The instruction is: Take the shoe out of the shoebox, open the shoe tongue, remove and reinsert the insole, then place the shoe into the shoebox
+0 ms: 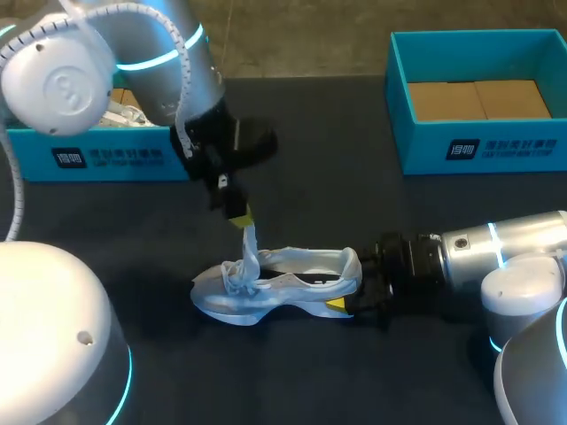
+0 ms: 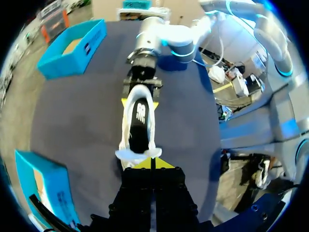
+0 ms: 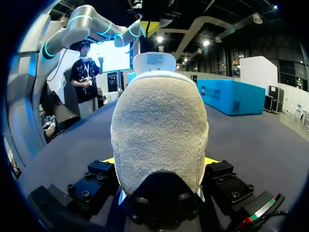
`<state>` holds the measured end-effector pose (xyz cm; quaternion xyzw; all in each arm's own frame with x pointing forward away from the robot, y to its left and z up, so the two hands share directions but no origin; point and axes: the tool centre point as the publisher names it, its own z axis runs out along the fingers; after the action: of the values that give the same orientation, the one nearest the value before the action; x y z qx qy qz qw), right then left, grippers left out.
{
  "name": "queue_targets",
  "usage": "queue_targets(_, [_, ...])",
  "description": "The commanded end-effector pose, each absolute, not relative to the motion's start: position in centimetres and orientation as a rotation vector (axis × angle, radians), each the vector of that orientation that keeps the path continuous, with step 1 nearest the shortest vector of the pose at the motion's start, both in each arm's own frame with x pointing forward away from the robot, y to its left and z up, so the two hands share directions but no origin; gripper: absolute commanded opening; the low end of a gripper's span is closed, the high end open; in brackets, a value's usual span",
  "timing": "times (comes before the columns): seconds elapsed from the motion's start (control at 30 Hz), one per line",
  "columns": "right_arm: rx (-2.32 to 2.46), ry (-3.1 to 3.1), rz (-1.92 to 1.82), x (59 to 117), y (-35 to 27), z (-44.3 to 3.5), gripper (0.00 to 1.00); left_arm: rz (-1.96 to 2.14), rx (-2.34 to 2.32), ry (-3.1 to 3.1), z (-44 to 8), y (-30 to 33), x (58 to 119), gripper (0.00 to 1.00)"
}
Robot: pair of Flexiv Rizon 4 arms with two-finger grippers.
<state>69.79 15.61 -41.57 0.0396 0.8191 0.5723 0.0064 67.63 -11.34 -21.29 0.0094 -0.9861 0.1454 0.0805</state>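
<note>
Fuzzy and pale, the heel of a white mesh lace-up sneaker (image 3: 159, 125) fills the right wrist view; it sits inside the right claw (image 3: 159, 162), whose yellow-tipped fingers press on it from two sides, so this claw is clamped on the heel; the right arm comes in low over the dark matte surface (image 1: 354, 204) from the right. The sneaker rests sole down near the middle of that surface, outside both boxes, toe toward the left and heel toward the right arm. Above its laced forefoot hangs the left claw (image 1: 239, 215), its yellow tips pressed together on the top of the white padded tongue (image 1: 251, 248), which stands up out of the shoe's opening; in the left wrist view a dark insole (image 2: 140, 116) seems to lie inside, though the view is poor. At the far right stands an open teal cardboard shoebox (image 1: 483, 146) with a brown floor, well apart from the sneaker; a second teal shoebox (image 1: 97, 158) stands at the far left, partly hidden behind the left arm.
</note>
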Motion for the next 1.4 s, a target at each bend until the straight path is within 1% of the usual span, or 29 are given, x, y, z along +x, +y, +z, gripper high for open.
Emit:
queue_targets(0.03, [0.125, 2.569, 1.784, 69.8, 15.7, -41.6, 0.00, 0.436, -0.032, -2.940, -22.5, -13.9, 68.2, 0.00])
queue_targets(0.4, [0.125, 2.569, 1.784, 69.8, 15.7, -41.6, 0.00, 0.343, -0.042, -2.966, -25.6, -17.4, 69.2, 0.00])
queue_targets(0.97, [0.125, 2.569, 1.784, 69.8, 15.7, -41.6, 0.00, 0.285, -0.012, -2.930, -31.1, -18.9, 69.0, 0.00])
queue_targets(1.4, [0.125, 2.569, 1.784, 69.8, 15.7, -41.6, 0.00, 0.277, 0.038, -2.913, -34.1, -20.2, 68.6, 0.00])
